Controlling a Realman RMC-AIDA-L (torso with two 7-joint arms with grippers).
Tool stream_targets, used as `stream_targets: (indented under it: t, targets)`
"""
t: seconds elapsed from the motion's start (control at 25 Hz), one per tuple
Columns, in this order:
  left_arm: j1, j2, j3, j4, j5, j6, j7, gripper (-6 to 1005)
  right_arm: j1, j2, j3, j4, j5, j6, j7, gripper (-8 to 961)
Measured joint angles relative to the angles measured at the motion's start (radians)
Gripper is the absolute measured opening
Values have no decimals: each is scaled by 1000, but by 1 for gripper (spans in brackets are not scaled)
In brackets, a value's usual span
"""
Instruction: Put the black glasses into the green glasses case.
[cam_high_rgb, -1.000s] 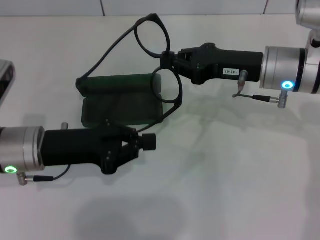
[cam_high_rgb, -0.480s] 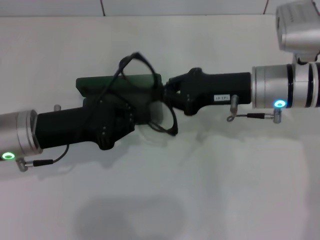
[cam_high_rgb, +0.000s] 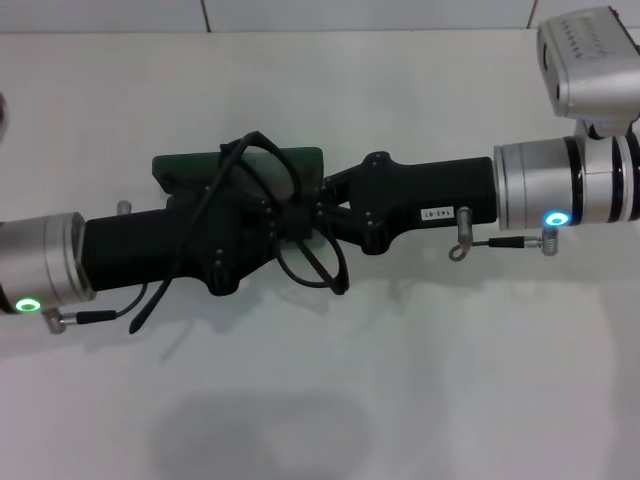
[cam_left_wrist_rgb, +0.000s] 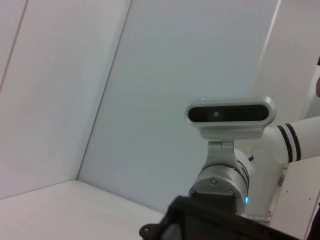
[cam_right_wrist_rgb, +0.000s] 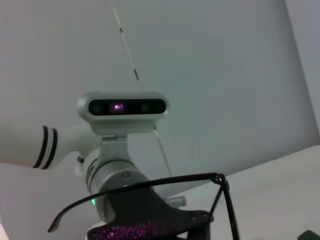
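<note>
The black glasses (cam_high_rgb: 312, 260) hang in the air above the table, gripped near the bridge by my right gripper (cam_high_rgb: 320, 212), which reaches in from the right. One temple arm trails down to the left (cam_high_rgb: 150, 305). My left gripper (cam_high_rgb: 288, 224) comes in from the left and meets the glasses at the same spot, lying over the green glasses case (cam_high_rgb: 190, 168). Only the case's far green strip shows behind the left gripper. In the right wrist view a thin black temple of the glasses (cam_right_wrist_rgb: 150, 186) crosses in front of the left arm.
The white table (cam_high_rgb: 420, 380) stretches wide in front and to the right. The left wrist view shows the right arm with its wrist camera (cam_left_wrist_rgb: 230, 115) and black gripper, a pale wall and part of the table.
The right gripper has carried the glasses down and left over the case. The left gripper has moved up from the near side to meet them above the case.
</note>
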Motion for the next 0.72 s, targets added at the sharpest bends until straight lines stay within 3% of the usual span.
stream_targets:
  t: [0.36,0.72]
  targets:
    - [-5,1,2,5,-1,3,-6,3,-18,-2,5,-14,6,12,-1,69]
    - [6,8,4,0,12,18,-7,2,-130,-16,202,-114,1,58,-53,72]
